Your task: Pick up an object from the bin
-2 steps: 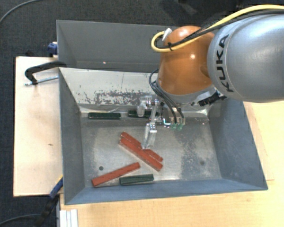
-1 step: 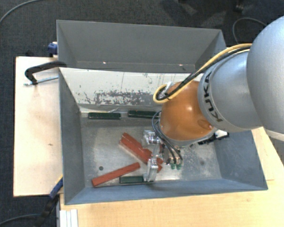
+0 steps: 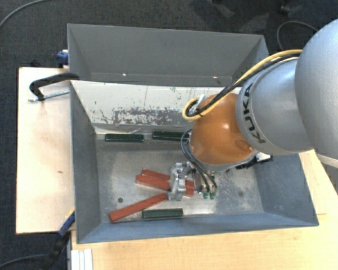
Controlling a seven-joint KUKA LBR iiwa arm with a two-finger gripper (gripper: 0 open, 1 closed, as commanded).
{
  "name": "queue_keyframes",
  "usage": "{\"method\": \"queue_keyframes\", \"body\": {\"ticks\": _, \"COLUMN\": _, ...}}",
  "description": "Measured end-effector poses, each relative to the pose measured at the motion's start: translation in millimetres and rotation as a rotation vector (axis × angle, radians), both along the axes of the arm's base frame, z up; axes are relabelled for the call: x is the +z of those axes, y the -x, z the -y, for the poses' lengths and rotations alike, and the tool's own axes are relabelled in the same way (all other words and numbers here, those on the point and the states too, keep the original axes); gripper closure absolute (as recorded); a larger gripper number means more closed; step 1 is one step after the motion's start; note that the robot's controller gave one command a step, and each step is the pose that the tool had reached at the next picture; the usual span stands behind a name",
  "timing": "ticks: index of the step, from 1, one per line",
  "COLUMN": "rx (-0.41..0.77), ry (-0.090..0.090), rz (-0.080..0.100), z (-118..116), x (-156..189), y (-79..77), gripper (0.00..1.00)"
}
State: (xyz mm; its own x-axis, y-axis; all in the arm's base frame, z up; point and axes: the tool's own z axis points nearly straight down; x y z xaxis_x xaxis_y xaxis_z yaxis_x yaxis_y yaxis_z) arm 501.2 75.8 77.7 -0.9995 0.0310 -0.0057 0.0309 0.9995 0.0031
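Note:
My gripper [image 3: 179, 187] is down at the bin floor, near the middle from left to right, under the orange wrist cover. It sits on the right end of a short red-brown block [image 3: 152, 179], whose red also shows just to the gripper's right. A long red-brown stick [image 3: 138, 207] lies slanted from the gripper's lower side toward the front left corner. A dark green bar [image 3: 162, 212] lies flat just in front of that stick.
Two more dark green bars [image 3: 124, 138] [image 3: 169, 135] lie end to end along the foot of the back wall. The arm and its cables hang over the bin's right half.

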Motion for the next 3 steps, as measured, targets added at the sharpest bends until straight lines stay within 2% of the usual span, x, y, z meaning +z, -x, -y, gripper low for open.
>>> {"method": "queue_keyframes", "body": {"ticks": 1, "rx": 0.0, "ry": 0.001, "rz": -0.003, "z": 0, "x": -1, "y": 0.9, "gripper": 0.0}}
{"method": "queue_keyframes", "body": {"ticks": 2, "rx": 0.0, "ry": 0.001, "rz": -0.004, "z": 1, "x": -2, "y": 1.2, "gripper": 1.0}}
{"method": "queue_keyframes", "body": {"ticks": 3, "rx": 0.13, "ry": 0.002, "rz": 0.008, "z": 10, "x": 124, "y": -3.7, "gripper": 1.0}}
